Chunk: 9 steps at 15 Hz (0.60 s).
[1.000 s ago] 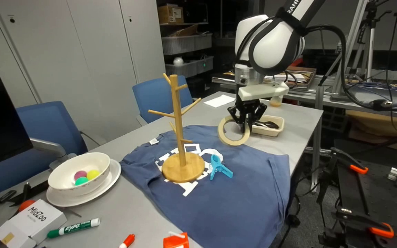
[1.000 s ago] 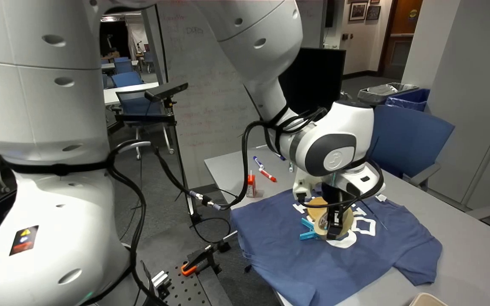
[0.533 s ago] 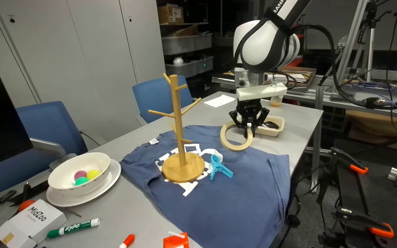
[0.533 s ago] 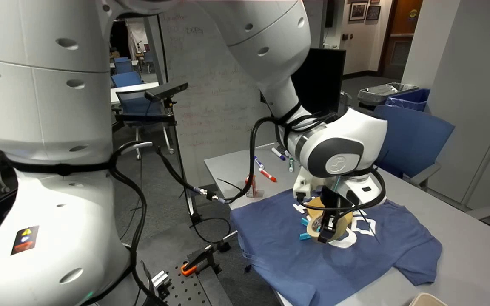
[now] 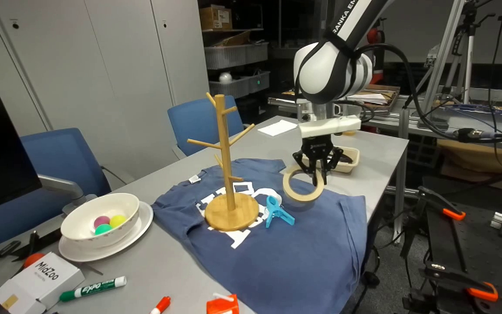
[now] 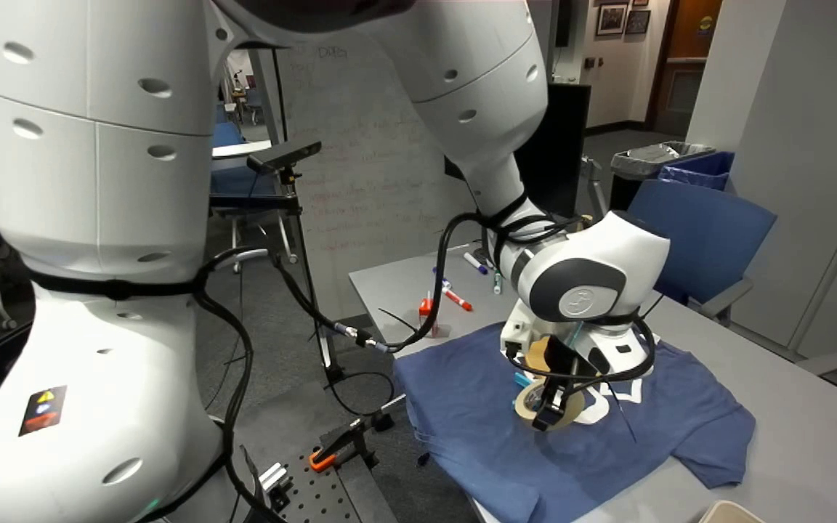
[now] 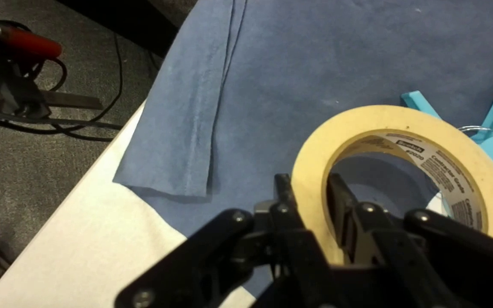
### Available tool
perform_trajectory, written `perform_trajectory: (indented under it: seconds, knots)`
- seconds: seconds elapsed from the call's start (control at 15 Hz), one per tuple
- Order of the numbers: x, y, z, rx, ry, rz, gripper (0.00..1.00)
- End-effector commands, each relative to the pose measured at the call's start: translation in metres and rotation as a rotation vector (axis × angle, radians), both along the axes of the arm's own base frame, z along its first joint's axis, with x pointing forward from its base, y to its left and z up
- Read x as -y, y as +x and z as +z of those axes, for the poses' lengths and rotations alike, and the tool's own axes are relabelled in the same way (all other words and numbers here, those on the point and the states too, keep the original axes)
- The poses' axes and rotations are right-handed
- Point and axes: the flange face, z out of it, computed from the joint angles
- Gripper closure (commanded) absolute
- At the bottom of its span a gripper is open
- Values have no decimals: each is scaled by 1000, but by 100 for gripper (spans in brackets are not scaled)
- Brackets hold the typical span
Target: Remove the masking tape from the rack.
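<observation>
Gripper [image 7: 309, 182] clamped on 1 side of the tape [image 7: 375, 117], w/ 1 finger in the hole & 1 outside ("Scotch" legible on the core). Tape's off the rack [image 5: 226, 161], held above the shirt [image 5: 303, 257]. Rack's upright on the shirt; blue clip [image 5: 275, 212] just beside its base, b/w rack & tape in an exterior view. Bowl [image 5: 81, 220] w/ coloured balls [image 5: 103, 229] sits on a plate [image 5: 147, 216], on the table [image 5: 377, 163].

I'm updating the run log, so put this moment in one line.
gripper: closed on masking tape | place: off the rack, over the blue shirt | release: not yet
</observation>
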Motion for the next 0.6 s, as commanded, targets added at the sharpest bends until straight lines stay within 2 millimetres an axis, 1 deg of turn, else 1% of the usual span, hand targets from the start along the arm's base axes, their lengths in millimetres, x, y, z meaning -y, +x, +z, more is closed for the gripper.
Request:
perform_trajectory:
  seconds: [0.0, 0.07, 0.13, 0.47, 0.53]
  knots:
    - [6, 8, 2, -12, -5, -3, 69]
    - [8, 9, 3, -9, -12, -2, 50]
    - [9, 9, 4, -8, -13, -2, 45]
    - [6, 11, 5, 5, -19, 5, 5]
    - [5, 10, 6, 8, -19, 10, 1]
